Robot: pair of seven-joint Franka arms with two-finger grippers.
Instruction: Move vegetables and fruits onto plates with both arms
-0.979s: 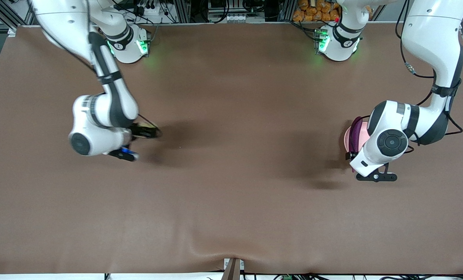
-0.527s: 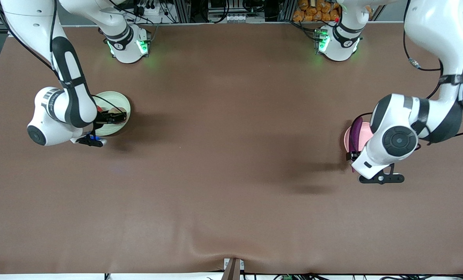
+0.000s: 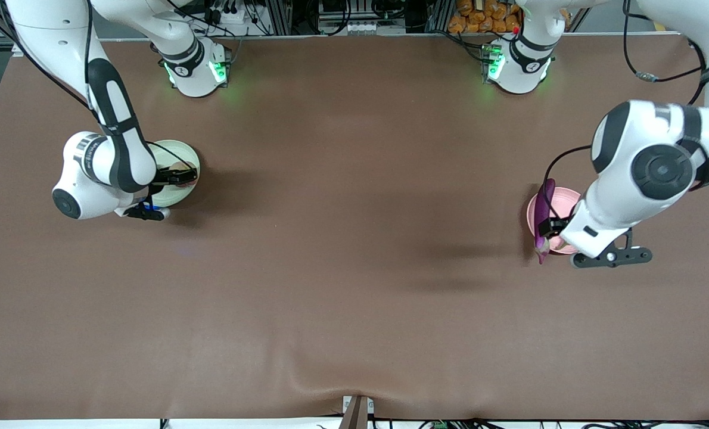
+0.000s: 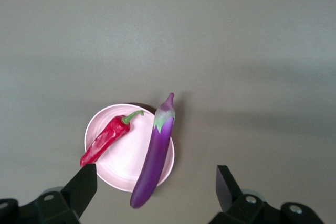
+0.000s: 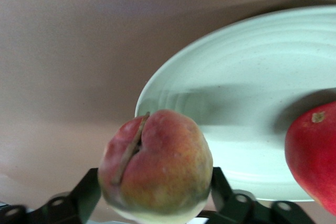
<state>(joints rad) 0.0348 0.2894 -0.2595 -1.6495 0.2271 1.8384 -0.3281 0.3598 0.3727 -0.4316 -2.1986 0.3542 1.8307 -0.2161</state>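
Note:
My right gripper [image 5: 153,195] is letting go of the yellowish-green, pink-blushed peach [image 5: 155,166] just over the rim of the pale green plate [image 5: 252,103]. The red pomegranate [image 5: 315,153] lies in that plate. In the front view this gripper [image 3: 179,177] is over the green plate [image 3: 182,152]. My left gripper [image 4: 153,190] is open and empty, high above the pale pink plate [image 4: 123,163]. The red chili [image 4: 105,139] lies in that plate. The purple eggplant [image 4: 155,153] lies across its rim. The front view shows the eggplant [image 3: 544,205] and the pink plate [image 3: 564,195].
The brown table cover [image 3: 354,238] stretches bare between the two plates. Both arm bases with green lights stand along the table's edge farthest from the front camera. The left arm's wrist hides part of the pink plate in the front view.
My right arm has swung toward its end of the table, and its gripper is now letting go of the peach over the green plate. My left arm has risen from the pink plate, uncovering more of the eggplant.

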